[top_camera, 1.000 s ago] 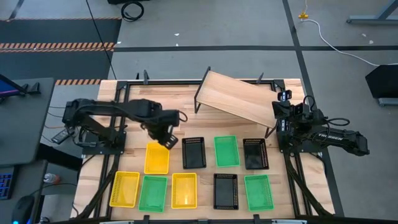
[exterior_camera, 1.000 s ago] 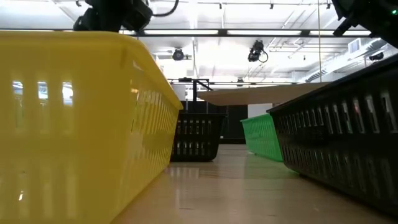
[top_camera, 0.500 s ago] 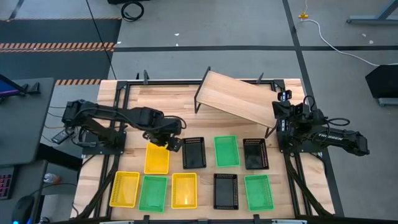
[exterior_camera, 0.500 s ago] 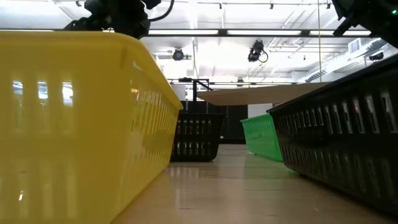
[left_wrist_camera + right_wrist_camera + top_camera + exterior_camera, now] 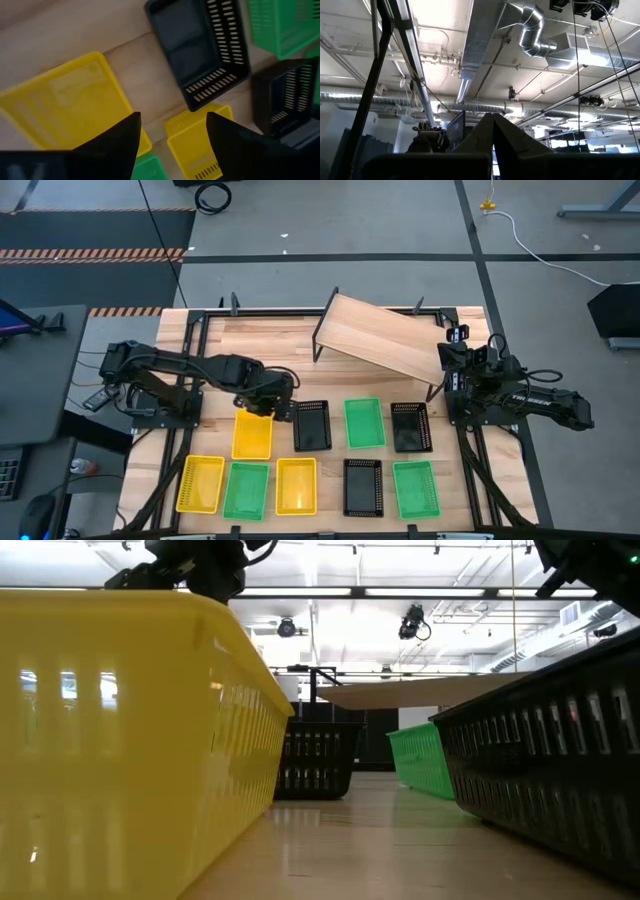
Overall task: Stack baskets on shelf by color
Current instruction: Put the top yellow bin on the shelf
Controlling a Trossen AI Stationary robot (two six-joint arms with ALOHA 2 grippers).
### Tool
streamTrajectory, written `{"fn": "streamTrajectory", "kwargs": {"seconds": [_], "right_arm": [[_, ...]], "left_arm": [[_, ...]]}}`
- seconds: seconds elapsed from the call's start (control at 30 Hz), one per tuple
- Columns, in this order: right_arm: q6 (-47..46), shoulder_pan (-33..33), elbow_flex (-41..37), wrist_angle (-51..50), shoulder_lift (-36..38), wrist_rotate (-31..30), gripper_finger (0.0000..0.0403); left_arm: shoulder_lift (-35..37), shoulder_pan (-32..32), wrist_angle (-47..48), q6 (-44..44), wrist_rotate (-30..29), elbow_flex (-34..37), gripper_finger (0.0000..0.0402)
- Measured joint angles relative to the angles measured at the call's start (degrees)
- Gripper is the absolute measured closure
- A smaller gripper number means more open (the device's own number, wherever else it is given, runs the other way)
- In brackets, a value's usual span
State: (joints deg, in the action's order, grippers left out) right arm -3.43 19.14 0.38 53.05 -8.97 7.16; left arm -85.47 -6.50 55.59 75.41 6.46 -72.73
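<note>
Nine baskets stand on their bases in two rows on the near half of the plank table. The far row is yellow (image 5: pixel 252 433), black (image 5: pixel 312 425), green (image 5: pixel 364 422) and black (image 5: pixel 411 427). The near row is yellow (image 5: pixel 200 483), green (image 5: pixel 246 490), yellow (image 5: pixel 296 485), black (image 5: pixel 363 486) and green (image 5: pixel 415 488). The shelf (image 5: pixel 385 340) stands askew on its black legs at the far side. My left gripper (image 5: pixel 268 400) is open and hovers over the far right corner of the far-row yellow basket (image 5: pixel 65 100), next to the black basket (image 5: pixel 197 47). My right gripper (image 5: pixel 493 116) is shut and points up at the ceiling beside the shelf's right end.
The right arm (image 5: pixel 520 402) is folded over the table's right edge. Black frame rails run along both sides. Bare planks (image 5: pixel 250 340) lie left of the shelf. In the low view, a yellow basket (image 5: pixel 120 740) and a black one (image 5: pixel 560 770) fill the foreground.
My left gripper has moved toward the near edge and down, over the far end of the far-row yellow basket. Its fingers have stayed open. No basket has moved.
</note>
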Motion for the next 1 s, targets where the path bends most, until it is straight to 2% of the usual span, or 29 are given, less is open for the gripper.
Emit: {"fn": "streamTrajectory", "kwargs": {"seconds": [0.17,0.3,0.4,0.6,0.7,0.83,1.0], "right_arm": [[-1.98,-0.01,0.00,-0.01,0.00,0.12,0.0387],[-17.71,-0.01,0.02,-2.55,0.02,1.56,0.0387],[-22.24,0.01,0.02,-9.86,-0.09,3.72,0.0387],[-22.41,-0.01,0.19,-31.14,-0.15,15.61,0.0387],[-25.45,0.01,0.81,-36.28,-0.01,17.27,0.0387],[-31.41,0.06,0.29,-32.26,0.00,17.35,0.0387],[-32.84,-0.01,-0.07,-16.76,0.08,17.89,0.0387]], "left_arm": [[0.02,-1.39,-0.81,2.22,0.01,0.00,0.0170],[0.02,-2.16,-0.83,3.20,0.06,0.00,0.0170],[0.02,-2.14,-0.71,3.12,-0.02,0.00,0.0170],[0.02,-2.08,0.73,3.48,-1.93,-0.02,0.0170],[0.02,-2.10,2.23,3.43,-2.24,0.00,0.0170],[0.02,-2.26,2.52,3.46,-2.36,0.00,0.0170],[0.02,-2.76,2.43,3.48,-1.84,0.00,0.0170]]}}
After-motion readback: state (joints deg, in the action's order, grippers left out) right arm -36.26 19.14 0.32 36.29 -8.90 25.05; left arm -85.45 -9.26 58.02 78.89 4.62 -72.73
